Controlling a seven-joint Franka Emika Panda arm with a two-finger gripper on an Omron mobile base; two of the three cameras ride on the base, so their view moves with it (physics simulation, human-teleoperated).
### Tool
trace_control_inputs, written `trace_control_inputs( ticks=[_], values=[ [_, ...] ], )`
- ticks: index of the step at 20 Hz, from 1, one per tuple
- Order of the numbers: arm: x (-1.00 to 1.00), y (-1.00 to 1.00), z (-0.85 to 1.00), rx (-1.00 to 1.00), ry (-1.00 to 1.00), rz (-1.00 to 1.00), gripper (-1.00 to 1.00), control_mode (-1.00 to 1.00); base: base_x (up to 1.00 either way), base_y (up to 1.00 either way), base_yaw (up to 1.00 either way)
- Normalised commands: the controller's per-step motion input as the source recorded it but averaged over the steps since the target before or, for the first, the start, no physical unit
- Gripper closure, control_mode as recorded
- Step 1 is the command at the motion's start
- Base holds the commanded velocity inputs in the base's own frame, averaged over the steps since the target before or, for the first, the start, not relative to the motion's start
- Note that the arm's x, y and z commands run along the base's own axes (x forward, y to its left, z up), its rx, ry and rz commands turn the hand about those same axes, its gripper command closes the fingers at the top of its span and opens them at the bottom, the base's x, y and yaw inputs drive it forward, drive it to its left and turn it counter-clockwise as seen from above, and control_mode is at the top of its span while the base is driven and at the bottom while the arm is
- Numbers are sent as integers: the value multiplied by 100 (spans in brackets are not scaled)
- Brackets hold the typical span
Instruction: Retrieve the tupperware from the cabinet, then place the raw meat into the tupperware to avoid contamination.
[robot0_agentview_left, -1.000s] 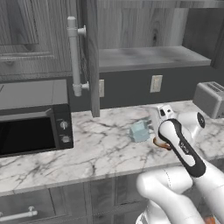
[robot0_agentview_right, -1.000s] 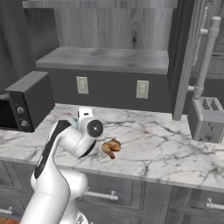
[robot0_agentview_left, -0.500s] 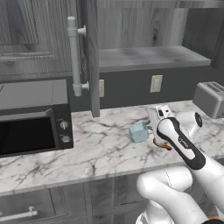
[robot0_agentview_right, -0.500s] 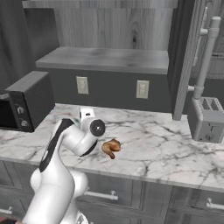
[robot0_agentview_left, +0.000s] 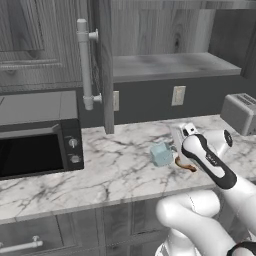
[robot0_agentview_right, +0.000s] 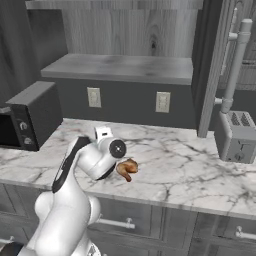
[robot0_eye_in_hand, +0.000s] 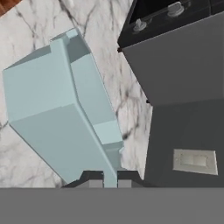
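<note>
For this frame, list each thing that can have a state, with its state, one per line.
Dark grey wood-grain upper cabinet: door open, shelf bare.
Pale teal translucent plastic tupperware: above the marble counter, its wall clamped in the pincer.
Pincer: shut on the tupperware wall.
Brown-orange lumpy raw meat: on the counter, outside the tupperware.

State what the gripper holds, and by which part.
The gripper holds the tupperware, jaws shut on its thin rim wall.
</note>
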Motion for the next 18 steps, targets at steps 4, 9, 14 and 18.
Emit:
trace_control_inputs(
  ticks=[4, 9, 14, 18],
  values=[
    [3, 17, -41, -3, -5, 0, 100, -100, 0, 0, 0],
    [0, 22, -27, 0, -5, 0, 100, -100, 0, 0, 0],
    [0, 23, -23, 0, -7, -1, 100, -100, 0, 0, 0],
    [0, 23, -23, 0, -8, -2, 100, -100, 0, 0, 0]
  ],
)
